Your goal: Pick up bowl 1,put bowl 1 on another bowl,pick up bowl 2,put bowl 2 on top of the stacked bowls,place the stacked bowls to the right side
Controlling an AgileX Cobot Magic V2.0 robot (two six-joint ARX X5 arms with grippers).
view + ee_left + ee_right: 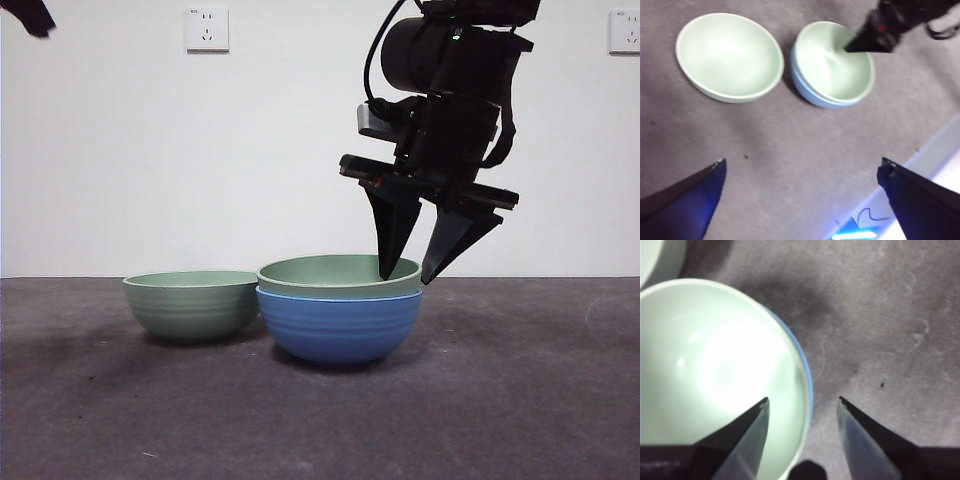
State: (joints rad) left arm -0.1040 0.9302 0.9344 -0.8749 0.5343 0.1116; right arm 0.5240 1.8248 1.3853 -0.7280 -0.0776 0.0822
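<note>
Right hand (408, 276) part open over the rim of the nested bowls, holding nothing.

One of its jaws points down inside the pale green bowl (338, 275) and the other hangs outside the rim, so the bowl wall lies between them without being gripped. That green bowl sits nested in the blue bowl (338, 326), which stands on the grey table (520, 400). A second pale green bowl (191, 304) stands on the table just beside the blue one, on the side away from the right hand. The left hand (800, 175) hangs well above the table, its jaws wide apart and empty.
</note>
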